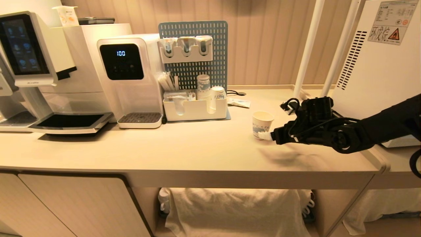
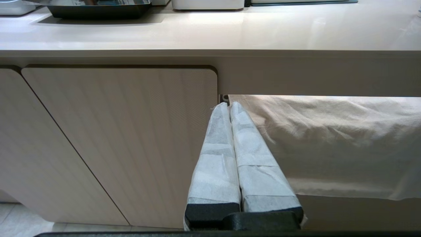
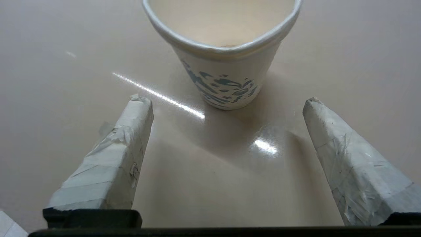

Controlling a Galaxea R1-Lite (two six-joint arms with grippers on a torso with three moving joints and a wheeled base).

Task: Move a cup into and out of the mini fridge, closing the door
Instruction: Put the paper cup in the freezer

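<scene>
The cup (image 1: 262, 123), white paper with a blue pattern, stands upright on the counter (image 1: 184, 148), right of the middle. My right gripper (image 1: 265, 134) reaches in from the right, low over the counter, and its taped fingers are spread wide. In the right wrist view the cup (image 3: 227, 75) stands just ahead of the open right gripper (image 3: 226, 99), free of both fingertips (image 3: 139, 107). The white box with vent slots and a warning label at the far right is the mini fridge (image 1: 378, 72); its door is out of view. My left gripper (image 2: 228, 106) is shut and empty below the counter.
A coffee machine (image 1: 29, 65), a water dispenser (image 1: 131, 79) and a white organiser (image 1: 195, 110) with stacked cups before a blue pegboard line the back. Two white poles (image 1: 307, 49) rise beside the fridge. A cloth (image 1: 236, 210) hangs under the counter.
</scene>
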